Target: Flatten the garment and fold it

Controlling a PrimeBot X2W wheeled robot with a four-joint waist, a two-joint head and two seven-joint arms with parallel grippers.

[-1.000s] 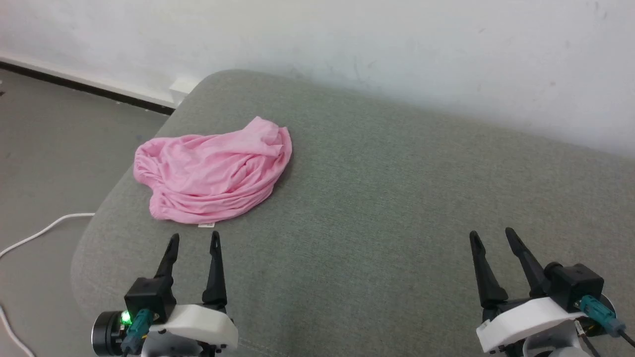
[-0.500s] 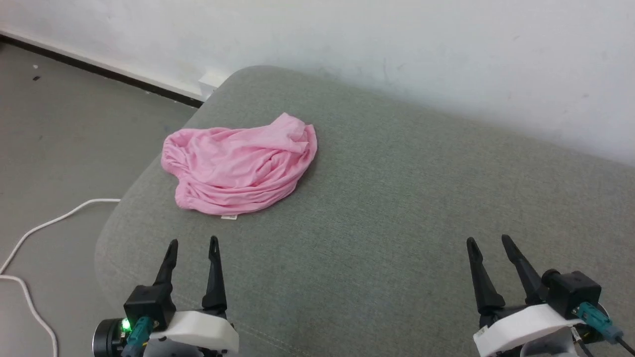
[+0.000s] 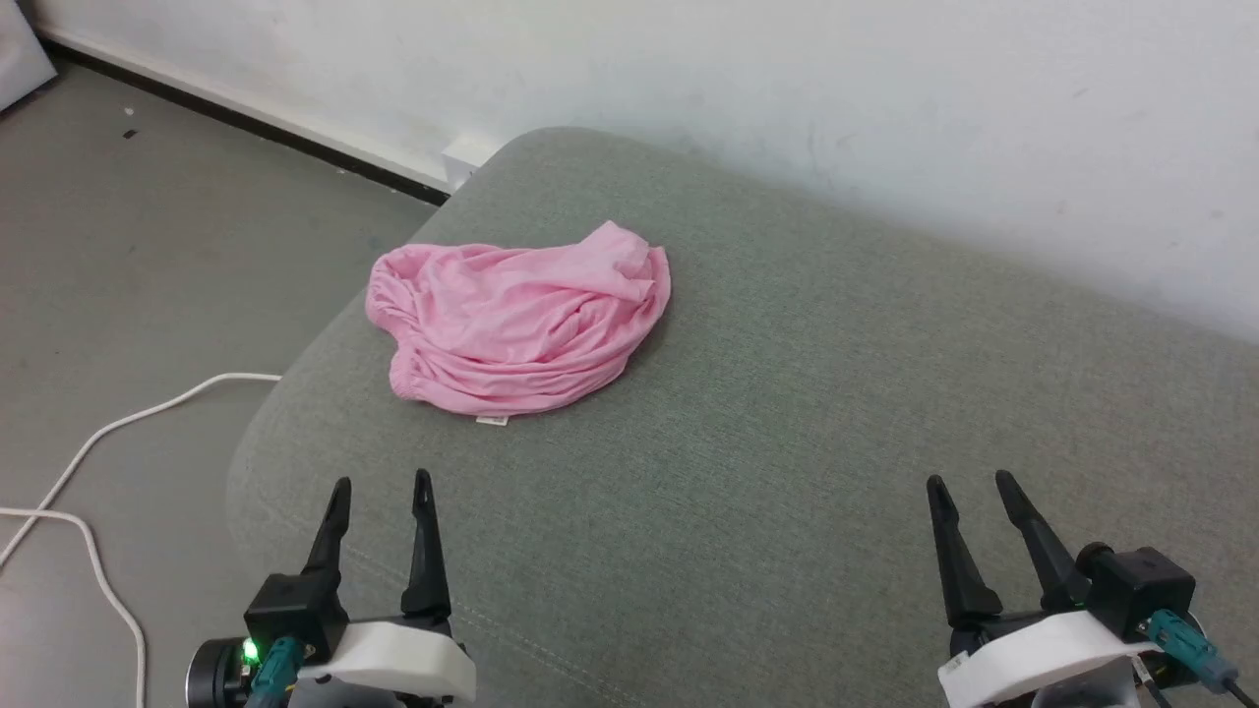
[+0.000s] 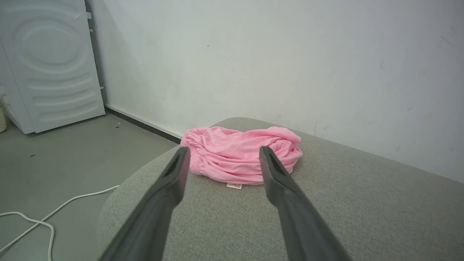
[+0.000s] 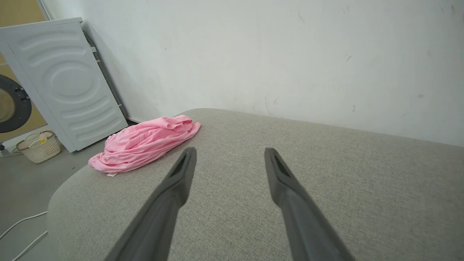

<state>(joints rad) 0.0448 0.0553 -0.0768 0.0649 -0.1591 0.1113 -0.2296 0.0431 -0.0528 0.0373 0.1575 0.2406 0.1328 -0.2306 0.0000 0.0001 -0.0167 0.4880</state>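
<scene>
Left fingers (image 3: 425,541) and right fingers (image 3: 959,560) wide apart, empty, over grey bench (image 3: 787,442); crumpled pink garment (image 3: 521,329) ahead-left.
Wide gap at both pairs, nothing held, tips pointing away from robot; left pair at near left of bench, right pair at near right, well apart from garment. Straight ahead of left fingers, not touching: garment bunched in a heap on far-left part of bench, near rounded corner. Long axis across head view, left to right, right end tilted slightly toward wall (image 3: 885,118). Gathered waistband at left end, curving along near edge; small white tag (image 3: 491,421) sticking out of near edge toward robot. Beyond: white cable (image 3: 118,433) on floor left of bench, white washer (image 4: 50,65) against wall, pale basket (image 5: 36,146) by it.
</scene>
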